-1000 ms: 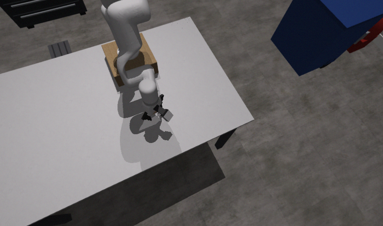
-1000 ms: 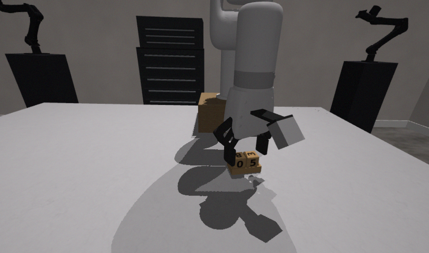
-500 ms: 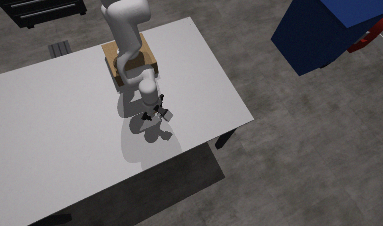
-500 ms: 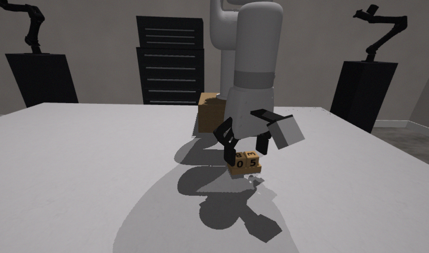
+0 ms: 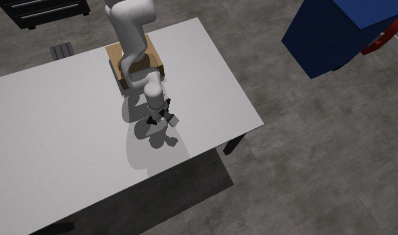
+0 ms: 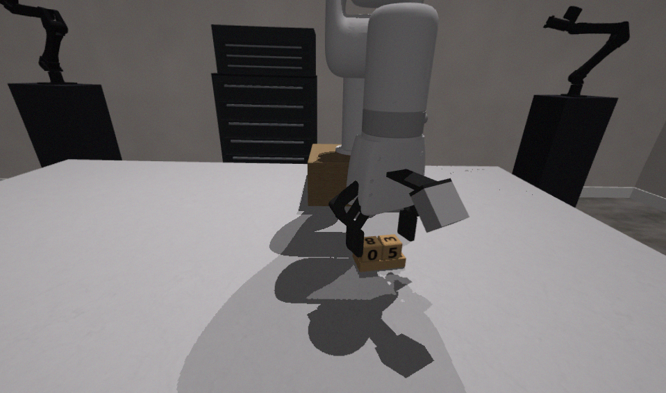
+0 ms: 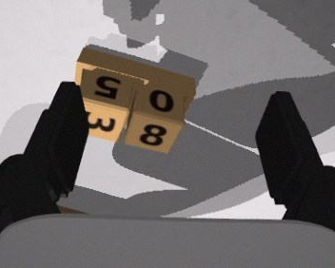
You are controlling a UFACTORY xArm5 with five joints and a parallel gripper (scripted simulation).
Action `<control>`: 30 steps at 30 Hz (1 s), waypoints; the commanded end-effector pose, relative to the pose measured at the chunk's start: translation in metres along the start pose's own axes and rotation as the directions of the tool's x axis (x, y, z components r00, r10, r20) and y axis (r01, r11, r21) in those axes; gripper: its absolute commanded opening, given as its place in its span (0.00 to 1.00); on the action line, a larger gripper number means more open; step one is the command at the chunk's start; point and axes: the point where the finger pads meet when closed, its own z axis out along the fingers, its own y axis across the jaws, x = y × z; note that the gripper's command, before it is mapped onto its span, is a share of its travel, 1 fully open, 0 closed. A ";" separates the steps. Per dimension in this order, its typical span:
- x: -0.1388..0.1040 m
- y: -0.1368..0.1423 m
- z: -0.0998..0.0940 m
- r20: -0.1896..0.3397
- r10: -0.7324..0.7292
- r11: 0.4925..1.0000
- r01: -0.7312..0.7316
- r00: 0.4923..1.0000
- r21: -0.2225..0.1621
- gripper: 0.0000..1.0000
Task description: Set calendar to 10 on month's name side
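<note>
A small wooden tray (image 6: 378,265) (image 7: 141,71) lies flat on the white table (image 6: 130,244) (image 5: 48,116). Two wooden cubes stand in it side by side. In the exterior view, the left cube (image 6: 370,249) (image 7: 155,122) shows 0 in front and 8 on top. The right cube (image 6: 391,246) (image 7: 106,104) shows 5 in front and 3 on top. My gripper (image 6: 381,242) (image 7: 174,108) (image 5: 158,116) is open and empty, low over the cubes. In the wrist view one finger stands beside the 5/3 cube and the other well clear of the 0/8 cube. In the top view the arm hides the tray.
A brown block (image 5: 156,62) (image 6: 325,180) under the arm's base stands behind the tray. The table's right edge (image 5: 247,102) is near. A black drawer cabinet (image 6: 264,92) and two dark stands with arms are behind the table. A blue box (image 5: 334,35) is off the table.
</note>
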 end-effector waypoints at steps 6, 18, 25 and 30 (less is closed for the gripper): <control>-0.011 0.004 -0.001 -0.004 0.210 0.978 -0.210 0.978 0.000 1.00; -0.023 0.007 -0.001 -0.004 0.456 0.890 -0.456 0.890 0.003 1.00; -0.027 0.008 -0.001 -0.004 0.482 0.876 -0.482 0.876 0.003 1.00; -0.033 0.009 -0.001 -0.003 0.641 0.767 -0.641 0.767 0.004 1.00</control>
